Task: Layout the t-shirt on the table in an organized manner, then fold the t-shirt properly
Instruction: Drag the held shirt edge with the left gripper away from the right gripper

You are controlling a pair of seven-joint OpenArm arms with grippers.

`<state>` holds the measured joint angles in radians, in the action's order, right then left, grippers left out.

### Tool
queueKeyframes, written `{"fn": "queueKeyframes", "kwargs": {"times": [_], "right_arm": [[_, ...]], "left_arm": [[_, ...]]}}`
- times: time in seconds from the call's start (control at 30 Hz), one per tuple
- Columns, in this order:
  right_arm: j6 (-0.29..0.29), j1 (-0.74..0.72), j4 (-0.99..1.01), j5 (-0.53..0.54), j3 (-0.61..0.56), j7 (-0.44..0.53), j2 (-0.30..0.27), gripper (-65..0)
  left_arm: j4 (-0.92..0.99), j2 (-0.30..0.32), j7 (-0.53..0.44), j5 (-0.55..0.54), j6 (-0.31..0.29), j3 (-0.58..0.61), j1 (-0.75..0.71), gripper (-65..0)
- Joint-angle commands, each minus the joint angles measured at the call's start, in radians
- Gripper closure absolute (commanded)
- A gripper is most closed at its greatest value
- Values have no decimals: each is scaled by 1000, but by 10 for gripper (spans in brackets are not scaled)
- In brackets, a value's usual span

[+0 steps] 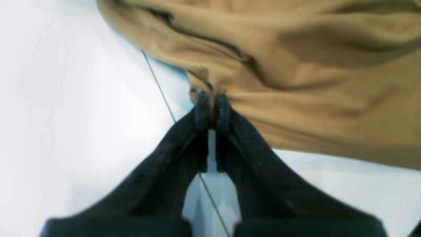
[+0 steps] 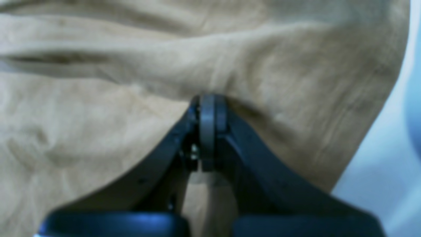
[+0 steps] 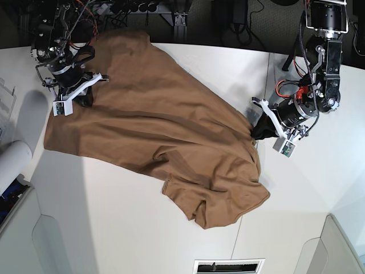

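Observation:
The tan-brown t-shirt [image 3: 165,125] lies crumpled and skewed across the white table [image 3: 114,217], running from the far left to the near right. My left gripper [image 3: 255,128] is at the shirt's right edge. In the left wrist view it [image 1: 210,98] is shut on a pinch of the shirt's hem [image 1: 296,82] well above the table. My right gripper [image 3: 85,98] is at the shirt's far-left part. In the right wrist view it [image 2: 209,98] is shut on a fold of the cloth [image 2: 98,108]. No tag shows.
A thin dark seam [image 3: 259,131] crosses the table by the left gripper and also shows in the left wrist view [image 1: 161,89]. A white roll [image 3: 14,160] lies at the left edge. Cables and stands sit beyond the far edge [image 3: 171,17]. A vent [image 3: 228,266] is at the near edge.

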<state>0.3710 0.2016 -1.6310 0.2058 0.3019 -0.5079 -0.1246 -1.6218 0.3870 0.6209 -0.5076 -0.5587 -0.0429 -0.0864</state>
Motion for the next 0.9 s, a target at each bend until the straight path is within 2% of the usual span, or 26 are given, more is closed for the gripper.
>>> {"fn": "queueKeyframes", "kwargs": {"times": [0.0, 0.13, 0.33, 0.4, 0.47, 0.57, 0.63, 0.7, 0.87], "right_arm": [[0, -5, 4, -4, 4, -5, -8, 0], [0, -5, 23, -4, 4, -5, -8, 0], [0, -7, 23, -4, 4, 0, -8, 0], [0, -7, 23, -3, 3, 0, -8, 0], [0, -7, 23, -3, 4, 0, -8, 0], [0, -7, 23, -3, 3, 0, -8, 0], [0, -7, 23, 0, 3, 2, -8, 0], [0, -7, 23, 9, 4, 8, -8, 0], [0, -7, 23, 33, 4, 21, -8, 0]], "left_arm": [[-43, 20, -16, -13, 1, -20, -5, 0], [-127, 26, -11, -13, 51, -91, -79, 0], [-214, 26, -6, -63, 49, -210, -185, 0], [-254, 26, 13, -98, 29, -229, -218, 0], [-296, 26, 26, -140, -16, -232, -254, 0], [-343, 7, 58, -224, -98, -231, -299, -131], [-354, -11, 70, -282, -130, -230, -319, -230], [-354, -27, 75, -320, -139, -230, -329, -302], [-354, -29, 59, -294, -130, -282, -304, -311]]}}
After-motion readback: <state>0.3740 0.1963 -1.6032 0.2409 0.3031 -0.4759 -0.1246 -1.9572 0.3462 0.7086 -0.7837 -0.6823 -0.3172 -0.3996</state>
